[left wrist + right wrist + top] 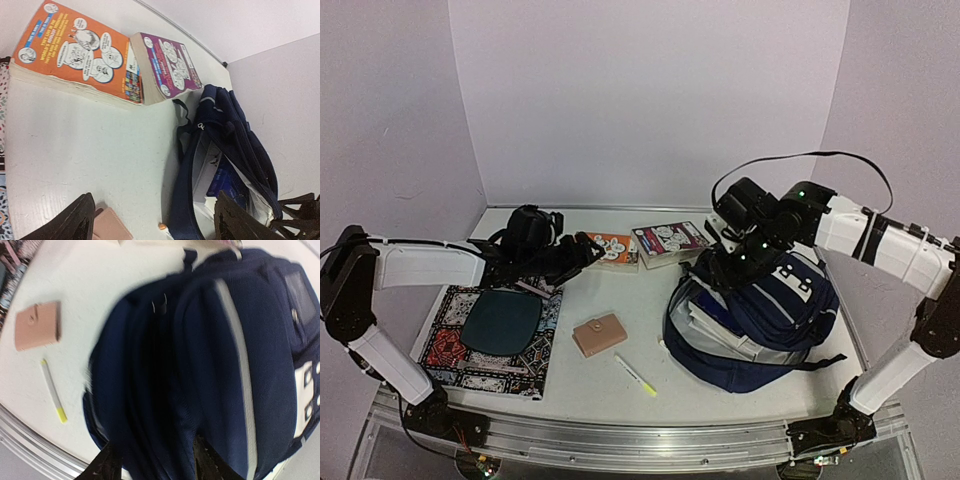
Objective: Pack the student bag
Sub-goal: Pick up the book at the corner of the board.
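The student bag point(765, 310) is navy with light-grey stripes and lies on its side at the right of the table, its mouth facing left. White papers and a blue item show inside the student bag point(225, 150). My right gripper point(716, 268) hovers over the bag's upper left rim. In the right wrist view, which is blurred, my right gripper point(157, 466) has its jaws apart over the folds of the student bag point(200, 365). My left gripper point(586, 252) stands open and empty at mid-table, beside the orange book point(613, 247). My left gripper point(157, 226) frames tabletop, part of the pink wallet, the pen's end and the bag's edge.
An orange book point(80, 52) and a purple book point(167, 65) lie side by side at the back. A pink wallet point(599, 334) and a yellow-tipped pen point(635, 375) lie in the middle. A patterned mat point(470, 365) with a dark teal oval pad point(502, 320) on it lies at the left.
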